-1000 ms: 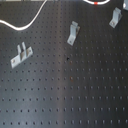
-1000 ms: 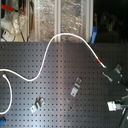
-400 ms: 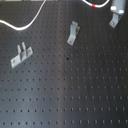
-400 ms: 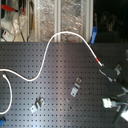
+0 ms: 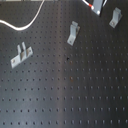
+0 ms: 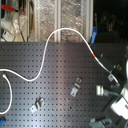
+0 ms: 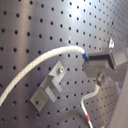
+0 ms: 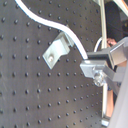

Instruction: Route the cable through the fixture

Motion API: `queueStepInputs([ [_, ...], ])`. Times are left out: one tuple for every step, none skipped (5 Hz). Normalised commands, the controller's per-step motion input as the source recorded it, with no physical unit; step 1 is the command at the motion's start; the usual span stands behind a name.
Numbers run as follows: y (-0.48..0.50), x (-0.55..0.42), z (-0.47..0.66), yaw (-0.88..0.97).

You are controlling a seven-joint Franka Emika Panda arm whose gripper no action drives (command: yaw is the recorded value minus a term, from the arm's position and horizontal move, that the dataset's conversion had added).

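Note:
The cable [image 6: 50, 42], a thin white cord, snakes from the second exterior view's left edge up over the black pegboard and down to a red-orange band [image 6: 95, 54]. Just past the band, my gripper [image 6: 113, 76] is shut on it. In the first exterior view the gripper [image 5: 97, 6] hangs at the top edge, the band beside it and a fixture bracket [image 5: 115, 18] just to its right. In both wrist views the cord [image 7: 50, 60] runs into the closed fingers [image 7: 102, 60], above a metal bracket [image 7: 49, 90]. The second wrist view shows the cable [image 8: 70, 37] passing over that bracket [image 8: 57, 50].
Two more grey brackets stand on the board in the first exterior view, one [image 5: 73, 33] centre and one [image 5: 20, 55] left. In the second exterior view the brackets [image 6: 76, 88] [image 6: 37, 104] lie below the cable, with the white arm [image 6: 119, 102] at the right.
My gripper and the red-banded cable end have shifted toward the first exterior view's left, and up-left in the second exterior view. The brackets have stayed put.

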Motion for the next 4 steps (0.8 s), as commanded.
queueStepInputs([
  [-0.297, -0.289, 0.29, 0.66],
  [-0.209, -0.251, 0.25, 0.63],
  [-0.131, -0.197, 0.17, 0.3],
  [-0.184, -0.205, 0.2, 0.31],
])
